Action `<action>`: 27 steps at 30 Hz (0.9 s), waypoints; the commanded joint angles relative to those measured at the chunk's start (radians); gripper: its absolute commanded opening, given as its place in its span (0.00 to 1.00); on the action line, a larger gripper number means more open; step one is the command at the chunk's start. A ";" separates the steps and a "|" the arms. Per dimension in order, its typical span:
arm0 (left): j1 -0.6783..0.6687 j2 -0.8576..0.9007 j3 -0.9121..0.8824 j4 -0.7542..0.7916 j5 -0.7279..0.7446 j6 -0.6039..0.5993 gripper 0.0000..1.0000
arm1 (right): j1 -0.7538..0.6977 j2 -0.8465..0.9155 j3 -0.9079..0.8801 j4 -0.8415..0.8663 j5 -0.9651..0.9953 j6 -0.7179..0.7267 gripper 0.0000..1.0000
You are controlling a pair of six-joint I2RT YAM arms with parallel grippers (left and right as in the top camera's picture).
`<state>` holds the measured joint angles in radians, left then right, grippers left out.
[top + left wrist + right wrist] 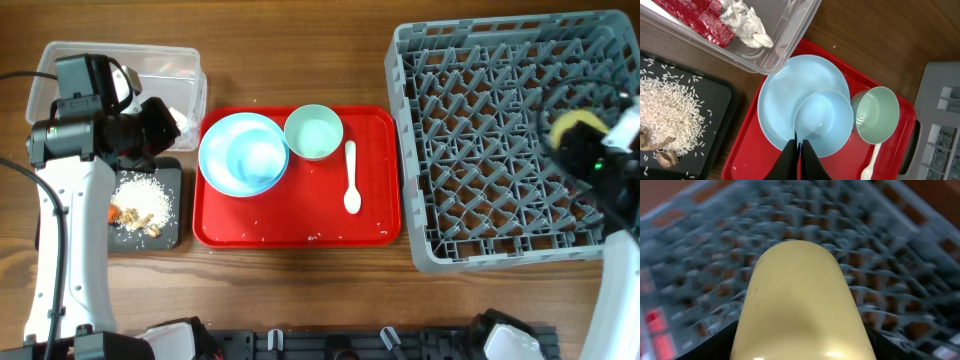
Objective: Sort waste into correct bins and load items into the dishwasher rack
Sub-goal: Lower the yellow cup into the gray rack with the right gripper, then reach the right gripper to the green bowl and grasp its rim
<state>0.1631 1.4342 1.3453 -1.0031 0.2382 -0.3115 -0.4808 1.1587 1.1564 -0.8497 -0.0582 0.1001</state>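
While near the rack (404, 150) rim, right tool (583, 140) tight around yellow cup (800, 295); left tool (799, 150) closed, empty.

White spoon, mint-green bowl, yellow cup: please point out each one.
white spoon (350, 175), overhead view, middle of its handle.
mint-green bowl (875, 114), left wrist view, inside bottom.
yellow cup (802, 305), right wrist view, its side wall.

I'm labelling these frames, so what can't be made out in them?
- Right wrist: the yellow cup fills the view, hiding most of the right fingers; the dishwasher rack behind is blurred.
- Overhead: the left arm covers much of the clear tub.
- Overhead: the carrot is only an orange speck.
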 commanded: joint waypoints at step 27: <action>-0.001 -0.008 -0.001 -0.026 -0.027 0.020 0.64 | 0.307 0.182 0.094 0.197 -0.496 0.010 0.94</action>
<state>0.1631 1.4342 1.3453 -1.0195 0.2302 -0.2974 -0.3527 1.3808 1.2194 -0.7006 -0.5297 0.1108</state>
